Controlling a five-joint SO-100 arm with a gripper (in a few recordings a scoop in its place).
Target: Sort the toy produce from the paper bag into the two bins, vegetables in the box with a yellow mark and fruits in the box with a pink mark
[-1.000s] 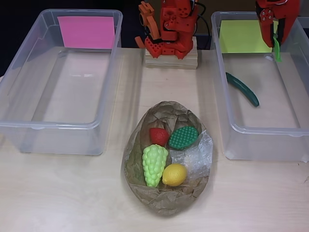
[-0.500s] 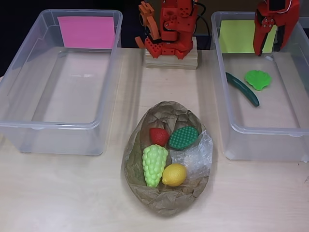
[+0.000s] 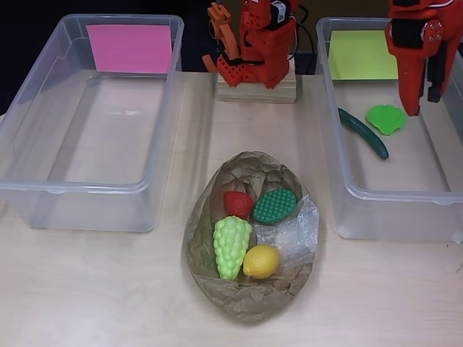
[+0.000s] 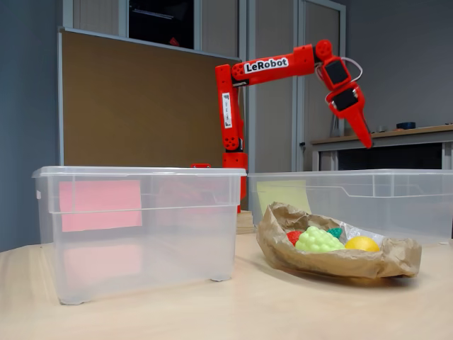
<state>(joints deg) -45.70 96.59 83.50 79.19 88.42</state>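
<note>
progress looks partial: two vegetables already lie in the bin with the yellow mark (image 3: 362, 55), a dark green cucumber (image 3: 364, 134) and a bright green leafy piece (image 3: 385, 118) just beside it, apart from each other. the bin with the pink mark (image 3: 129, 48) holds nothing. four pieces are left in the paper bag (image 3: 249, 293) on the counter (image 3: 108, 289): a red strawberry (image 3: 238, 204), a dark green bumpy piece (image 3: 275, 205), light green grapes (image 3: 231, 246) and a yellow lemon (image 3: 261, 262), all packed close together. the jaws (image 3: 422, 101) hang above the yellow-marked bin, over its rim in the fixed view (image 4: 367, 139), with nothing held; they look drawn nearly together, though i cannot tell for sure. by my reading the fruits are all still to go, plus perhaps the dark green piece. a crumpled clear plastic scrap (image 3: 293, 235) lies in the bag against the lemon, and the tall bin walls and the bag's raised edge may crowd the next reach.
</note>
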